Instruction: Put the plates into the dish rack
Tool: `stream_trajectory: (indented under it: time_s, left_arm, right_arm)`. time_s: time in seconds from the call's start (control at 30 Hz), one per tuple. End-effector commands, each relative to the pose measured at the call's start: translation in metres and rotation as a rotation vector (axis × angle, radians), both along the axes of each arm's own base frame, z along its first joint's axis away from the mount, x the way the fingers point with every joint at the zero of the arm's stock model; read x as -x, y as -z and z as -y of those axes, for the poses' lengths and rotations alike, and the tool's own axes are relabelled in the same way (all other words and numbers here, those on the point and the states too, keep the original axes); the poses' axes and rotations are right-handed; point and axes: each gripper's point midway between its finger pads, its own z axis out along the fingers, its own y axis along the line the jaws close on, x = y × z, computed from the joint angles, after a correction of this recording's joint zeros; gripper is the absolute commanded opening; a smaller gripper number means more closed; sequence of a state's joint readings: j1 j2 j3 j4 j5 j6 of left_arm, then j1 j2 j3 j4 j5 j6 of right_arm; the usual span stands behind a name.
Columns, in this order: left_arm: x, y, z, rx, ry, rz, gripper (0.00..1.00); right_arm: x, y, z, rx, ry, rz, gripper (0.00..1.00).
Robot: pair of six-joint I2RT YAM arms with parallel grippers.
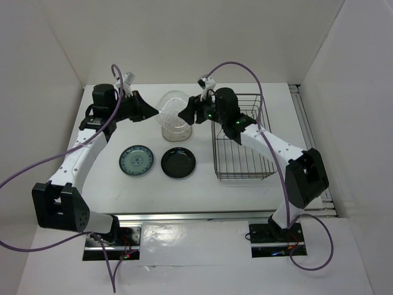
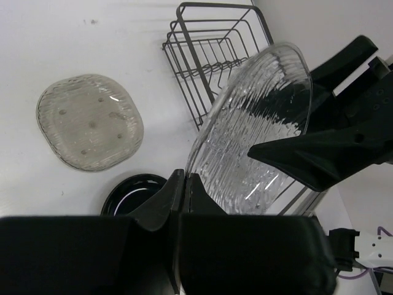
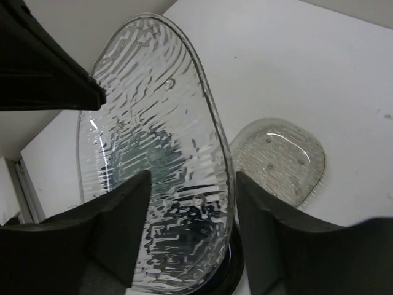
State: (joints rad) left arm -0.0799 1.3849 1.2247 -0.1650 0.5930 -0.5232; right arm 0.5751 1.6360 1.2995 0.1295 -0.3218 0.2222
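My left gripper [image 2: 184, 184] is shut on the rim of the clear glassy plate [image 2: 258, 117] and holds it on edge above the table. The top view shows it at the back centre [image 1: 172, 103] between both grippers. My right gripper [image 3: 191, 209] is open, its jaws straddling the plate's [image 3: 153, 141] opposite rim. One of its fingers [image 2: 319, 157] crosses in front of the plate. The beige speckled plate [image 1: 175, 129] lies flat below. The teal patterned plate [image 1: 136, 160] and the glossy black plate [image 1: 178, 163] lie side by side nearer the front. The dish rack [image 1: 228, 153] stands at the right with no plates in it.
White walls close in the table at the back and both sides. The right arm reaches over the rack's left part. A metal rail [image 1: 307, 123] runs along the table's right edge.
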Motion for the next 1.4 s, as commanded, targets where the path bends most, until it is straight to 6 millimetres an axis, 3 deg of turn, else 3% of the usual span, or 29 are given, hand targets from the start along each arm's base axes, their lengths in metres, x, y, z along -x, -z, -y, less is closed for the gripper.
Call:
stream_trajectory:
  time_s: [0.0, 0.37, 0.43, 0.47, 0.57, 0.63, 0.73, 0.8, 0.83, 0.87, 0.9, 0.93, 0.97, 1.03, 1.1, 1.2, 1.37]
  left_arm:
    - [0.003, -0.031, 0.005, 0.036, 0.033, 0.098, 0.0]
    - [-0.014, -0.008, -0.009, -0.016, -0.065, 0.025, 0.0]
    - [-0.016, -0.003, -0.01, -0.03, -0.073, 0.005, 0.0]
    - [-0.016, -0.003, -0.01, -0.03, -0.073, 0.005, 0.0]
    - [-0.018, 0.001, -0.01, -0.031, -0.073, -0.004, 0.0]
    - [-0.018, 0.001, -0.01, -0.024, -0.076, -0.011, 0.0]
    - [-0.019, 0.004, -0.01, -0.025, -0.076, -0.02, 0.0]
    - [-0.022, 0.007, -0.012, -0.028, -0.099, -0.038, 0.16]
    - [-0.021, 0.008, -0.015, -0.036, -0.112, -0.053, 0.28]
    - [-0.024, 0.01, -0.017, -0.046, -0.129, -0.067, 0.68]
    - [-0.024, 0.015, -0.021, -0.058, -0.15, -0.085, 0.99]
    - [-0.026, 0.017, -0.029, -0.085, -0.201, -0.102, 1.0]
    - [-0.027, 0.021, -0.033, -0.099, -0.225, -0.116, 1.0]
    - [-0.03, 0.018, -0.043, -0.12, -0.285, -0.121, 1.0]
    - [-0.028, 0.019, -0.047, -0.136, -0.31, -0.133, 1.0]
    - [-0.03, 0.016, -0.056, -0.146, -0.366, -0.143, 1.0]
    - [-0.029, 0.027, -0.063, -0.18, -0.401, -0.194, 1.0]
  right_arm:
    - [-0.006, -0.023, -0.006, -0.04, -0.007, 0.065, 0.59]
    - [-0.001, -0.038, -0.004, -0.041, 0.005, 0.073, 0.59]
    - [0.003, -0.05, -0.001, -0.055, 0.005, 0.093, 0.48]
    - [0.002, -0.044, 0.001, -0.047, 0.017, 0.084, 0.25]
    - [0.002, -0.041, 0.002, -0.038, 0.026, 0.075, 0.05]
    - [0.004, -0.046, -0.002, -0.044, 0.017, 0.082, 0.0]
    - [0.0, -0.042, -0.001, -0.034, 0.035, 0.074, 0.0]
    - [-0.006, -0.046, 0.005, -0.024, 0.083, 0.073, 0.0]
    - [-0.02, -0.043, 0.016, 0.0, 0.179, 0.07, 0.0]
    - [-0.025, -0.036, 0.026, 0.044, 0.259, 0.045, 0.0]
    - [-0.036, -0.044, 0.043, 0.066, 0.373, 0.055, 0.0]
    - [-0.048, -0.046, 0.084, 0.126, 0.619, 0.061, 0.0]
    - [-0.049, -0.041, 0.103, 0.173, 0.733, 0.061, 0.0]
    - [-0.046, -0.058, 0.14, 0.2, 0.915, 0.081, 0.0]
    - [-0.041, -0.052, 0.187, 0.281, 1.102, 0.062, 0.0]
    - [-0.028, -0.041, 0.226, 0.37, 1.231, 0.027, 0.0]
    - [-0.019, -0.004, 0.252, 0.456, 1.305, -0.048, 0.0]
